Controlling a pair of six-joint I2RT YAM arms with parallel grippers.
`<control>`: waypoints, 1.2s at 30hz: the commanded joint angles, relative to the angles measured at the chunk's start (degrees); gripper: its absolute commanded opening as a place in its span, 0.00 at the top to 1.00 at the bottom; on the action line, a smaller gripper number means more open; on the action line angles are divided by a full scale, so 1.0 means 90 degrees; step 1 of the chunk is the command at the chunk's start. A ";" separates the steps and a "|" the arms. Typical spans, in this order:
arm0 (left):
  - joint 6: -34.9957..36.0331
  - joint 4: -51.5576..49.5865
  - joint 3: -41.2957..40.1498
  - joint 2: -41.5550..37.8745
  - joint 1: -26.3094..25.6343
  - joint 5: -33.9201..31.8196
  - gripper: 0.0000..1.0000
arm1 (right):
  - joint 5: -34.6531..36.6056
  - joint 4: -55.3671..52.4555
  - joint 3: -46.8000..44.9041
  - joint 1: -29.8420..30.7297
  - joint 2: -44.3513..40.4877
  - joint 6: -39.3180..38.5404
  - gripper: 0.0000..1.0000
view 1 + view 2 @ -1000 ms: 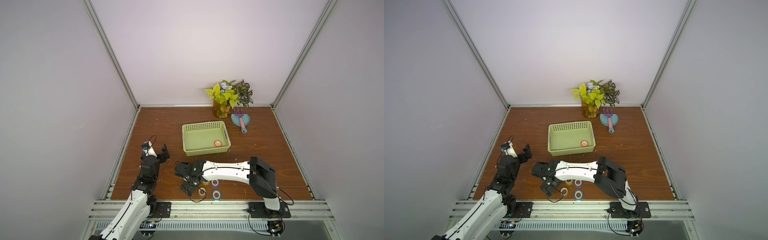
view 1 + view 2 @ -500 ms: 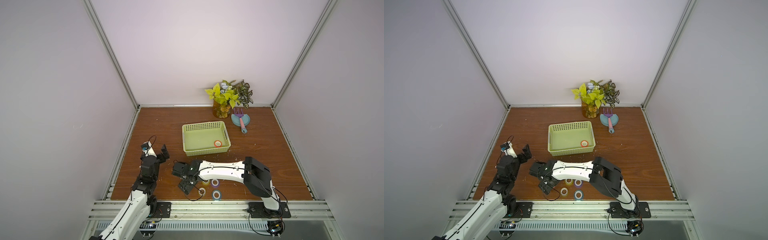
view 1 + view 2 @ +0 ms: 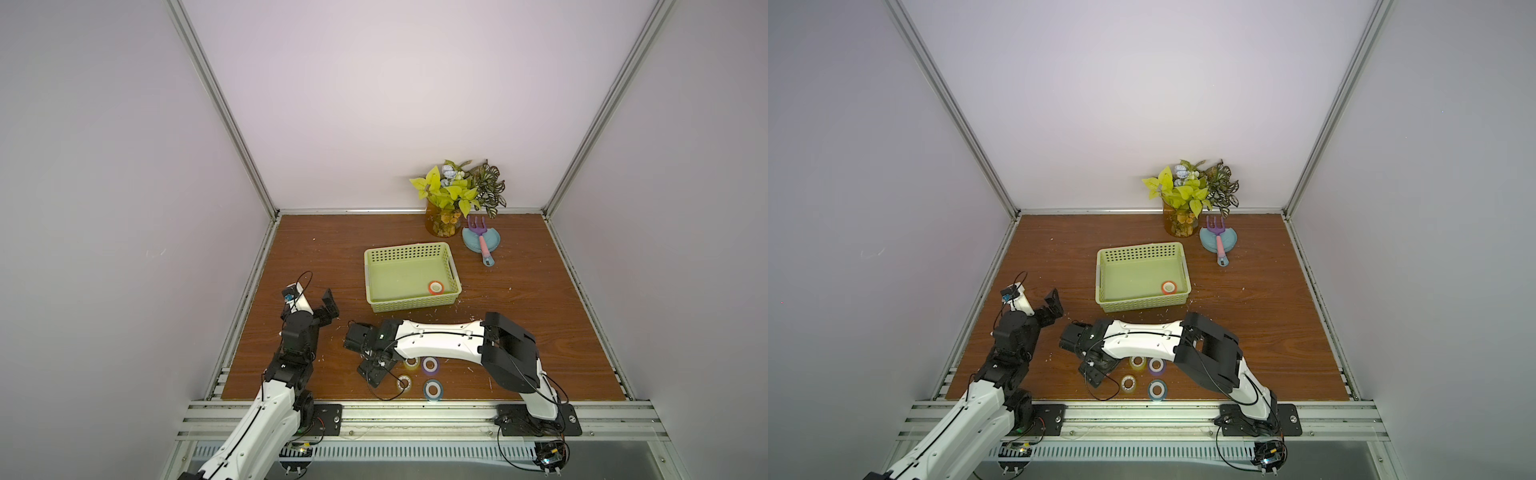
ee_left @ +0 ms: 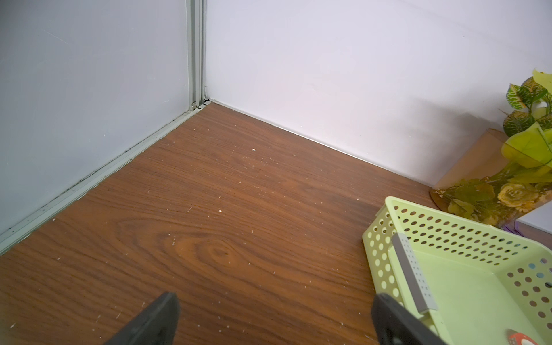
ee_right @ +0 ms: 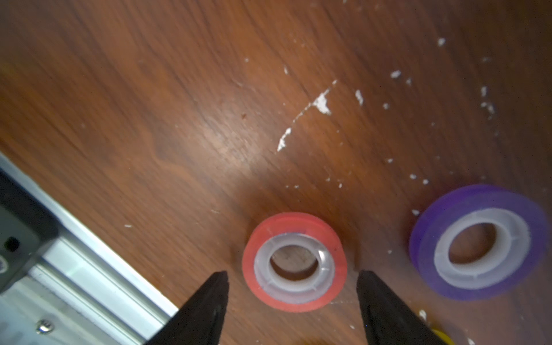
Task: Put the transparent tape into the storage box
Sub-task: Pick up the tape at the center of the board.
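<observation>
Tape look: the transparent tape (image 5: pixel 294 222) was a small roll, a see-through reddish band around a whitish core. It was mostly hidden under the right claw in the top views (image 3: pixel 399 381).
Tape place: it lay on the wooden counter (image 3: pixel 519 299) near the front rail (image 5: pixel 89 268), between the fingers of the right claw (image 5: pixel 292 272).
Tape pose: it lay flat with its hole facing up. Being round, it had no long axis.
Right claw: spread, with one finger on each side of the roll. A sliver of counter showed at both sides, so neither finger touched it.
Left claw (image 4: pixel 276 295): spread wide over the counter, near the left short end of the storage box (image 3: pixel 407 305).
Neighbours: a purple roll (image 5: pixel 478 195), a yellow roll (image 3: pixel 411 362) and a blue roll (image 3: pixel 432 390) lay flat close by.
Storage box: light green with perforated walls, its long axis running across the counter. It stood apart from the tape, toward the far wall.
Box contents: one orange-red roll (image 3: pixel 435 286) lay flat in the near right corner.
Other containers: an amber vase (image 3: pixel 444 222) held leafy stems, and a blue dish (image 3: pixel 471 243) carried a pink-handled rake (image 3: pixel 482 245).
</observation>
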 commanded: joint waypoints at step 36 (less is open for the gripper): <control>-0.0041 0.0021 -0.0044 -0.0053 0.0055 -0.0062 0.01 | 0.0142 -0.0778 0.0545 -0.0021 0.0497 0.0043 0.41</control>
